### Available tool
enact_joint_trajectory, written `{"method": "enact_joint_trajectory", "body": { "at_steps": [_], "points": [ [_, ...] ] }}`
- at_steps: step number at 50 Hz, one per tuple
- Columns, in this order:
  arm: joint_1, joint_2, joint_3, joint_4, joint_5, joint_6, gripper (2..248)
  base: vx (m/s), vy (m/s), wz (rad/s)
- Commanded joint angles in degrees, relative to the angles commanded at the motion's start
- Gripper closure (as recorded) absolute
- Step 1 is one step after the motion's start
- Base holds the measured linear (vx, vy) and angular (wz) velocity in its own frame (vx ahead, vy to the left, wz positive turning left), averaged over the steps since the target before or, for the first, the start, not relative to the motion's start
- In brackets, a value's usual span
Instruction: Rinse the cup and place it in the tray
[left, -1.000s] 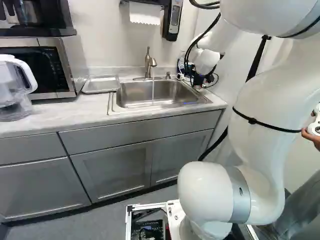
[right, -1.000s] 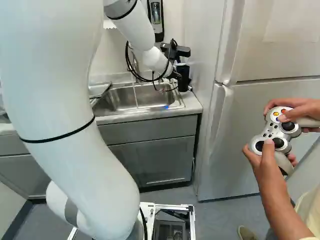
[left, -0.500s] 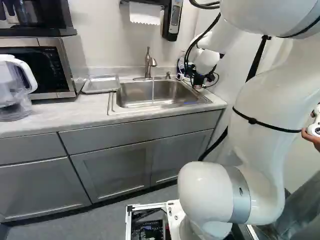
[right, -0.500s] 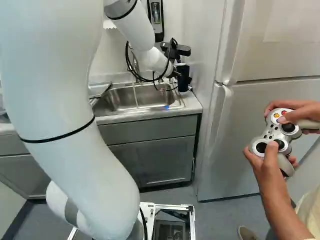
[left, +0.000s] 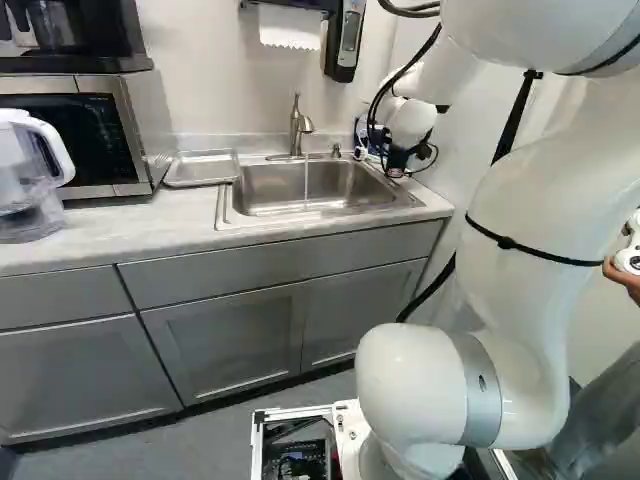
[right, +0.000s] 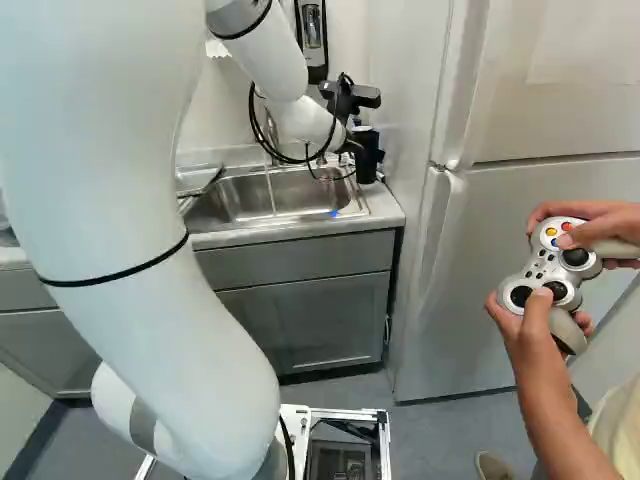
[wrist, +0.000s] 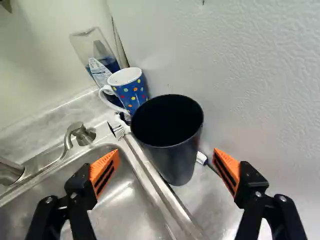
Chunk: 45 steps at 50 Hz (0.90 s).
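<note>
Gripper (wrist: 166, 151) wide open, grasping nothing; black cup (wrist: 172, 152) upright just ahead on surface (wrist: 209, 200), right of sink (wrist: 120, 210). Cup looks light, stiff, likely slippery once wet; best hold, opposite sides below rim. Dotted mug (wrist: 134, 96), beyond, probably breakable.

tray (left: 203, 169) left of sink (left: 275, 190) | cup (wrist: 172, 157) right of sink | mug (wrist: 132, 96) behind cup

"What's on the tabletop (left: 110, 230) at the left of the left base view?"
"A clear pitcher (left: 18, 190) with a white handle, in front of a microwave (left: 130, 150)."
"And the wall?"
"A paper towel (left: 290, 28) hangs beside a dispenser (left: 347, 40)."
"The right base view?"
"A refrigerator (right: 470, 320) at the right."
</note>
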Motion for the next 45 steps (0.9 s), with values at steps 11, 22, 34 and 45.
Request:
{"method": "enact_joint_trajectory", "body": {
  "at_steps": [11, 22, 34, 45],
  "points": [
    [0.7, 0.4, 0.4, 0.0, 0.0, 0.0, 3, 0.0, 0.0, 0.0],
    [1.1, 0.6, 0.6, 0.0, 0.0, 0.0, 3, 0.0, 0.0, 0.0],
    [1.1, 0.6, 0.6, 0.8, 0.0, 0.0, 3, 0.0, 0.0, 0.0],
    [1.1, 0.6, 0.6, 2.2, 0.0, 0.0, 3, 0.0, 0.0, 0.0]
  ]
}}
